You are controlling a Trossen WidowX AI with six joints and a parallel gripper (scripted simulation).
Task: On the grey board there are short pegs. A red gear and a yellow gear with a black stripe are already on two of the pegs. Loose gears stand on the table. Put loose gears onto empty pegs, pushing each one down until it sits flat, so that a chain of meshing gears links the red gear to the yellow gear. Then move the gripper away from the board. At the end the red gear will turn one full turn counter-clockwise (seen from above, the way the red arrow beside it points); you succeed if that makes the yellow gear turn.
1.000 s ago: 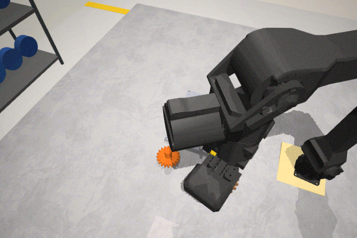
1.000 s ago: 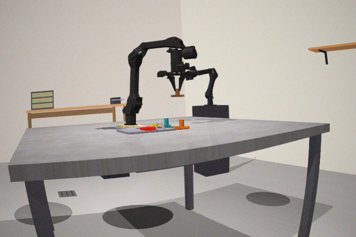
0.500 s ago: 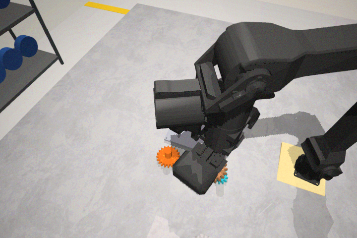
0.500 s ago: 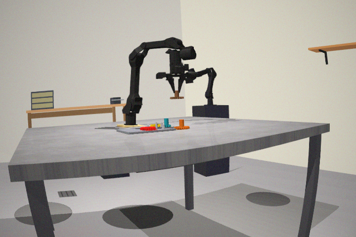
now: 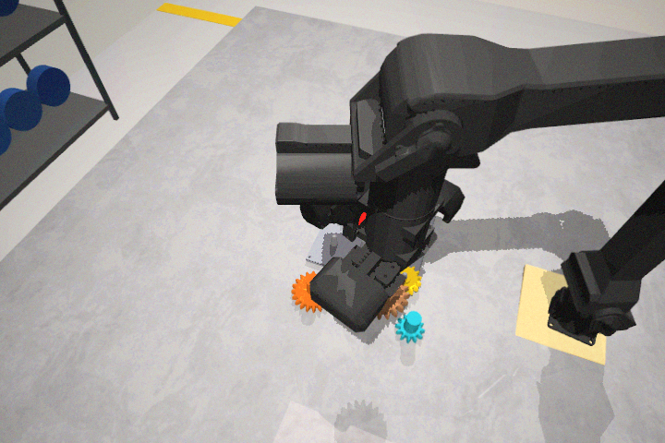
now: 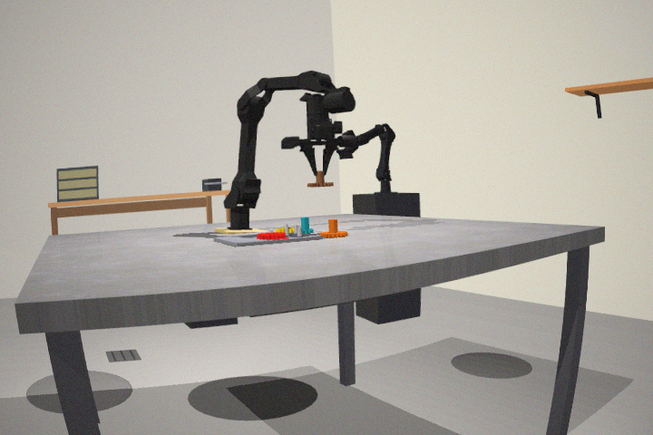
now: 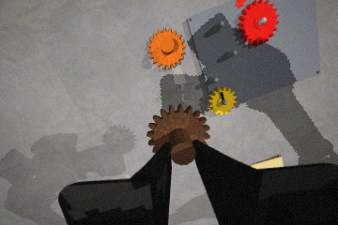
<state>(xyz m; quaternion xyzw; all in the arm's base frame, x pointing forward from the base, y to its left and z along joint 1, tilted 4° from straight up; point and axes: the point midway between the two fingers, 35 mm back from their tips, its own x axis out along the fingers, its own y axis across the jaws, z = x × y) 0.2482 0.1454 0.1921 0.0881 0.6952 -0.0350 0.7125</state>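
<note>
My gripper [image 6: 319, 174] [image 7: 181, 145] is shut on the knob of the brown gear [image 6: 320, 184] [image 7: 169, 126] and holds it high above the table. The grey board [image 7: 303, 47] carries the red gear [image 7: 257, 28] [image 6: 270, 236] and the yellow gear [image 7: 216, 104] [image 5: 411, 279] with a black stripe at one corner. Three empty pegs, one a peg [image 7: 230, 53], stand in shadow between them in the wrist view. The loose orange gear [image 7: 161, 52] [image 5: 303, 292] [image 6: 333, 234] stands beside the board. The loose cyan gear [image 5: 410, 329] [image 6: 305, 226] stands near the yellow gear; it is hidden in the wrist view.
The arm covers much of the board in the top view. The arm's base stands on a pale yellow plate [image 5: 532, 313]. A shelf rack [image 5: 82, 112] with blue round things is at the left. A second arm [image 6: 384, 153] stands on a black pedestal behind the table [image 6: 440, 246].
</note>
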